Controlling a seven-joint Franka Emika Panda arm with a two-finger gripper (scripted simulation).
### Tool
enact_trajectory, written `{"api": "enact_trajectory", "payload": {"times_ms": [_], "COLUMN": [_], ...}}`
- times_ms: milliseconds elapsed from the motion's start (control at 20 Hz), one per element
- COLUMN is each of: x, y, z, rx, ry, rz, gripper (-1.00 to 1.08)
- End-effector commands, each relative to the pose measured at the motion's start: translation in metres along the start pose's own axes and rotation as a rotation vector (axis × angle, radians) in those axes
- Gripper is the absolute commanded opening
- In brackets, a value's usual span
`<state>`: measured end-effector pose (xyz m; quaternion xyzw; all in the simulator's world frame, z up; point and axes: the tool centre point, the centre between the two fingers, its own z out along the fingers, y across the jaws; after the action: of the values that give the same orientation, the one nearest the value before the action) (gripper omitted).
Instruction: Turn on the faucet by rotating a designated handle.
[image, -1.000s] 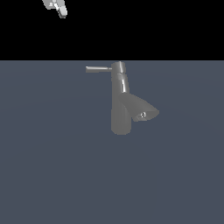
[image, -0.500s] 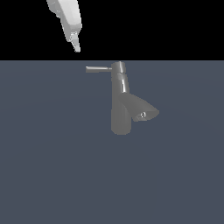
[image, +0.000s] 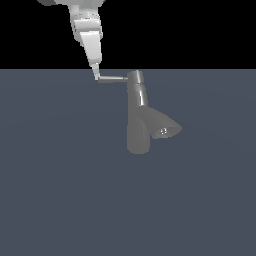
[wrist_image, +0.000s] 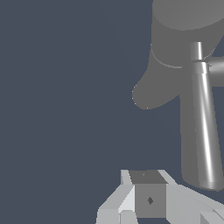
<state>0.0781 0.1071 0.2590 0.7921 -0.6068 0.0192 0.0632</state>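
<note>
Down from the top of the exterior view, the gripper (image: 97, 76) has descended to the free tip of the handle (image: 113, 78).

Its white fingertips sit at the rod's outer end, seemingly touching it; whether the fingers are open or closed cannot be told. That thin rod runs level from the cap of the faucet (image: 138, 115) toward the exterior view's left. The grey column stands upright near the middle of the dark grey floor (image: 60, 190), its cone spout (image: 164, 127) angled to the exterior view's right.
</note>
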Motion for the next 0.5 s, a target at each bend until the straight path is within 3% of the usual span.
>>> {"api": "enact_trajectory", "payload": {"times_ms": [0, 450], "x": [0.002, 0.004], "y": [-0.004, -0.007], "z": [0.009, 0.02], "rx": [-0.003, -0.009], "ry": [-0.018, -0.04], "rz": [0.02, 0.044], "gripper": [-1.0, -1.0]}}
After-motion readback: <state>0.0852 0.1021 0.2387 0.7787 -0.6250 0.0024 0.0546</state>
